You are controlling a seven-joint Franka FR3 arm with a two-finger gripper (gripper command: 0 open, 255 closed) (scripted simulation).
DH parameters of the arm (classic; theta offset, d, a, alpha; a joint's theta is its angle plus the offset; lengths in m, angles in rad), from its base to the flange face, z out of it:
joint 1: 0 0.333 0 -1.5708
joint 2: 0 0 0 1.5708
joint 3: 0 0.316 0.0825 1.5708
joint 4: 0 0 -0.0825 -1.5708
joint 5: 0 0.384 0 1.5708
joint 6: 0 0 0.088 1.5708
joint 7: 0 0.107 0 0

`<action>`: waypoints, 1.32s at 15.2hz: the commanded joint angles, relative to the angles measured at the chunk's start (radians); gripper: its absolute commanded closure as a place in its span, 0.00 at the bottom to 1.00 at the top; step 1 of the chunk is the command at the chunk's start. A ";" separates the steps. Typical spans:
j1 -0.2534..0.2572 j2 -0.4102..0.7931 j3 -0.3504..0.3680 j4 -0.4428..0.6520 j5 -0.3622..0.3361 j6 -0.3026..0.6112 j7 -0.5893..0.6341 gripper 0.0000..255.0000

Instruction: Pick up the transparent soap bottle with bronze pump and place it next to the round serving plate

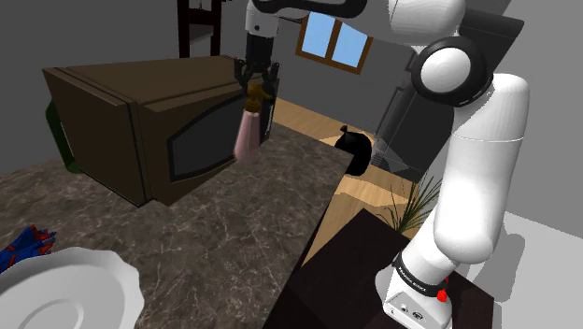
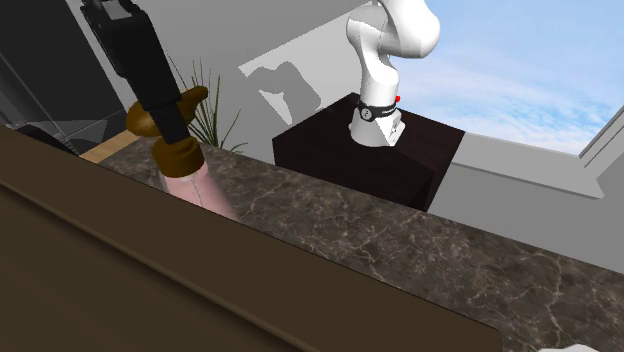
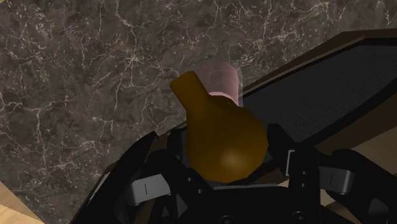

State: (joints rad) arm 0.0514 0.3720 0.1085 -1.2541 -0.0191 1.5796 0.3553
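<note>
- The black gripper (image 1: pixel 255 86) is up above the counter, its fingers pinching the bronze pump (image 1: pixel 254 92) of the soap bottle (image 1: pixel 248 135) from both sides.
- The bottle's pale pink body hangs below the fingers, tilted, just in front of the brown microwave (image 1: pixel 131 121). Whether its base touches the stone, I cannot tell.
- The wrist view looks straight down over the bulbous pump to the dark, white-veined marble countertop (image 3: pixel 89 70).
- The round white plate (image 1: pixel 56 299) sits at the shoulder view's lower left, well apart from the bottle, with a blue and red item (image 1: pixel 28 245) just beyond it.
- Off the counter's far edge lie a wood floor (image 1: pixel 308 117) and a small black object (image 1: pixel 353 145).
- A spiky plant (image 1: pixel 411 206) stands beside the dark stand (image 1: pixel 355 271).
- On the grey back wall there is a window (image 1: pixel 334 39) showing blue, with a dark chair (image 1: pixel 201 23) to its left.
</note>
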 commanded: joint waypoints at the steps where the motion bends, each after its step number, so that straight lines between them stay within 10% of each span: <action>1: 0.001 0.006 0.000 0.038 -0.001 -0.031 0.000 1.00; 8: 0.007 0.047 0.000 0.191 -0.005 -0.144 0.002 1.00; 20: 0.131 -0.243 0.085 -0.225 0.024 -0.012 0.220 1.00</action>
State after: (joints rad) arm 0.1724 0.1460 0.1856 -1.4590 0.0023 1.5625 0.5562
